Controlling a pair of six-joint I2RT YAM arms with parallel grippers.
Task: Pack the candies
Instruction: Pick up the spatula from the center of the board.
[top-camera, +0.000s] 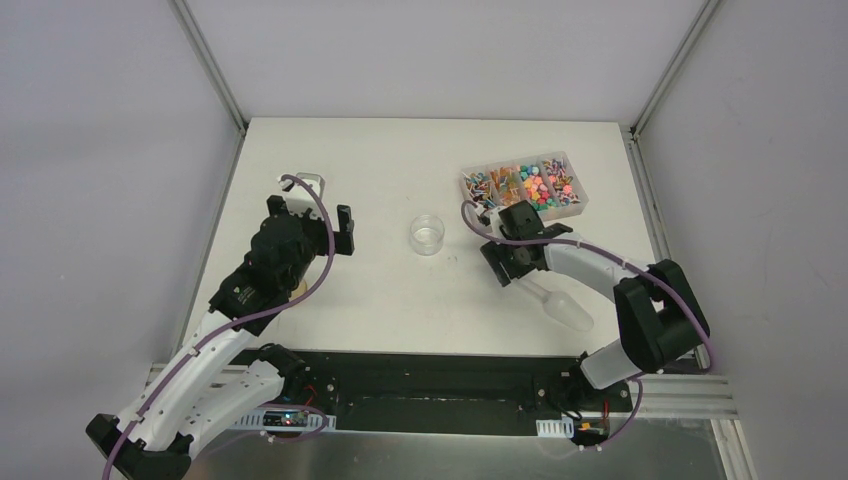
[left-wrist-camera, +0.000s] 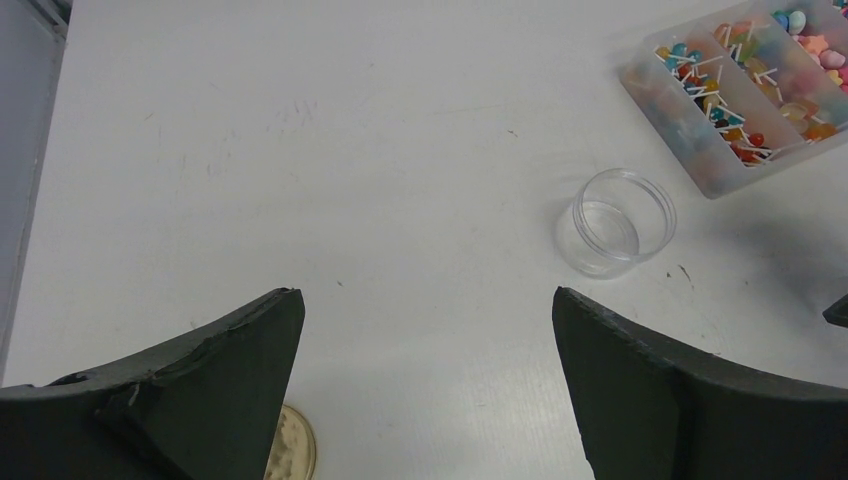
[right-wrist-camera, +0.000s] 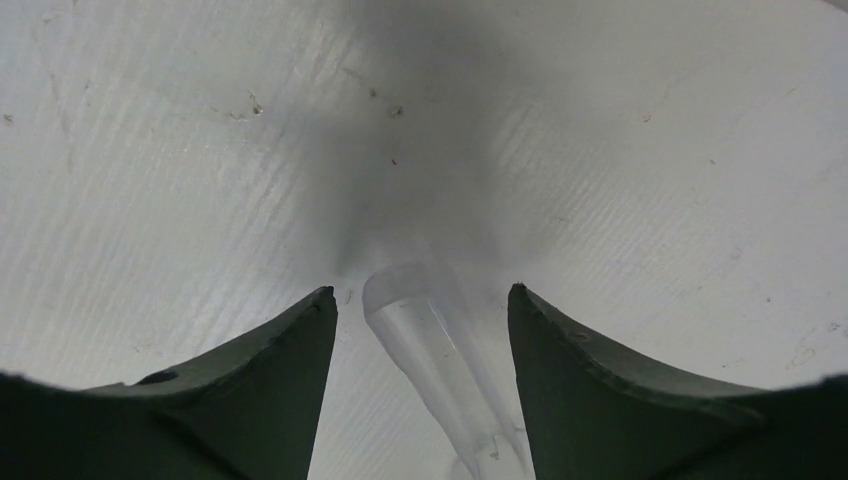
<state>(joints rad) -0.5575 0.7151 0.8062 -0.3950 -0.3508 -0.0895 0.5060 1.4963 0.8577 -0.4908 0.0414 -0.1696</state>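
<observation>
Candies sit boxed, right of the jar. Right gripper jaws spread astride the scoop handle, ungripped; left gripper jaws released. Risk: off-centre closure likely skids the scoop.

A robotics lab cell: a white table boxed in by plain grey walls and aluminium frame struts.

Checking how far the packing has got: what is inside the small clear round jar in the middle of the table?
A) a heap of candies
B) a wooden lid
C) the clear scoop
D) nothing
D: the clear jar shows only bare table through its bottom, and the candies lie in the divided box.
</observation>
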